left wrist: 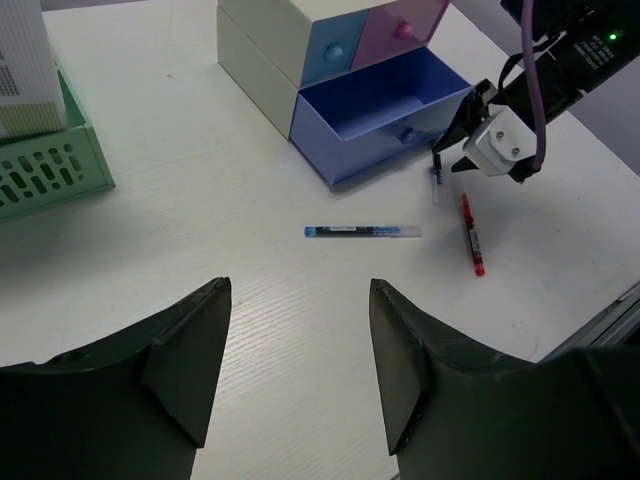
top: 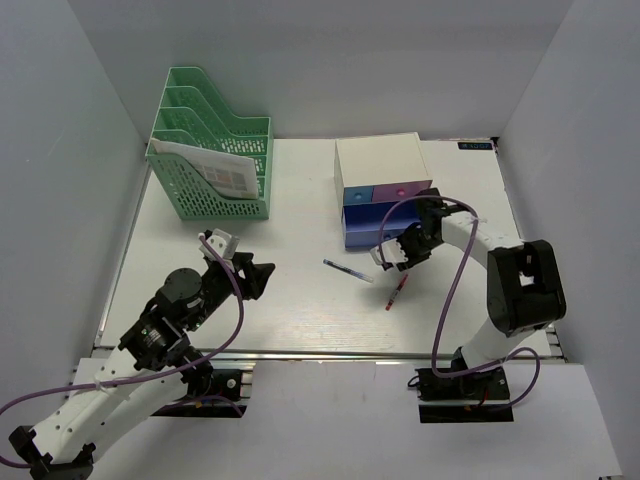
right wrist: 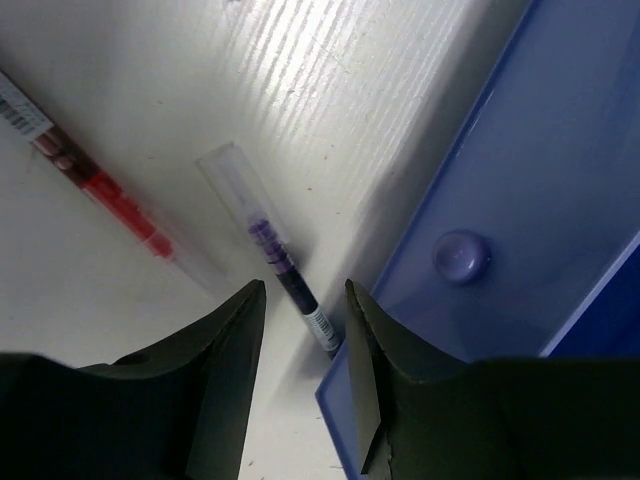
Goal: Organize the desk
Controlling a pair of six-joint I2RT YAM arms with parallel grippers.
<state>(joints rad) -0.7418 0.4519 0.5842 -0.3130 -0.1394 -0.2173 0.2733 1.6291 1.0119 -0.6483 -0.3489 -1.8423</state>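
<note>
The white table (top: 300, 200) fills the floor of the grey-walled enclosure, with a metal rail (top: 330, 354) along its near edge.

At its far left stands a green mesh file rack (top: 235, 190). Printed papers (top: 215, 170) lean in the rack's front slot. To the right of the middle sits a white drawer box (top: 385, 160) with a small blue drawer (left wrist: 335, 48) and a small pink drawer (left wrist: 405, 25) side by side, both shut. Below them a large blue drawer (left wrist: 385, 100) is pulled out toward the arms, and only plain blue floor and walls show inside it.

Three pens lie on the table in front of that drawer. A blue pen (top: 347, 270) lies apart to the left and a red pen (top: 396, 293) lies nearer the rail. A purple pen (right wrist: 272, 245) with a clear cap lies just beside the drawer's front wall.

The right claw (right wrist: 300, 340) hangs low over the purple pen with its jaws partly open. One end of the pen lies between them, not clamped. The drawer front with its round knob (right wrist: 460, 255) is close on one side.

The left claw (top: 262, 278) hovers well left of the pens, jaws wide apart and holding nothing.
</note>
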